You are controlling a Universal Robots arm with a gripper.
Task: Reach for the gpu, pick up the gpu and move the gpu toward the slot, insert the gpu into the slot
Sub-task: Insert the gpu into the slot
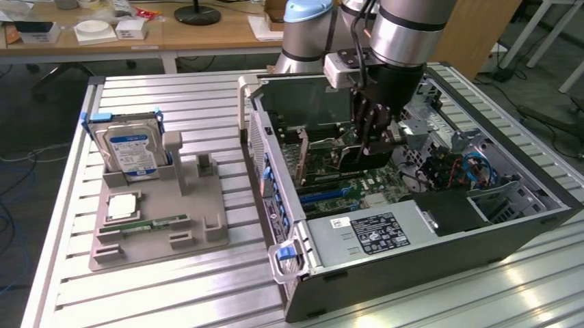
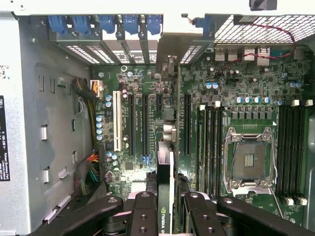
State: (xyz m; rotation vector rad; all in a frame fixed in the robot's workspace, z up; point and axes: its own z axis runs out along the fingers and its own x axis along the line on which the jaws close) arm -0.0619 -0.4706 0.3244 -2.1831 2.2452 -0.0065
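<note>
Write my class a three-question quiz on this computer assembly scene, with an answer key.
1. True or false: the hand hangs empty.
2. Where does the hard drive stand? A) in a drawer; B) upright in the grey fixture at the exterior view's left; C) in a cardboard box.
3. Fill in: the hand is closed on the ____.
Key: 1 false, it reaches into the open computer case gripping the gpu. 2 B. 3 gpu.
</note>
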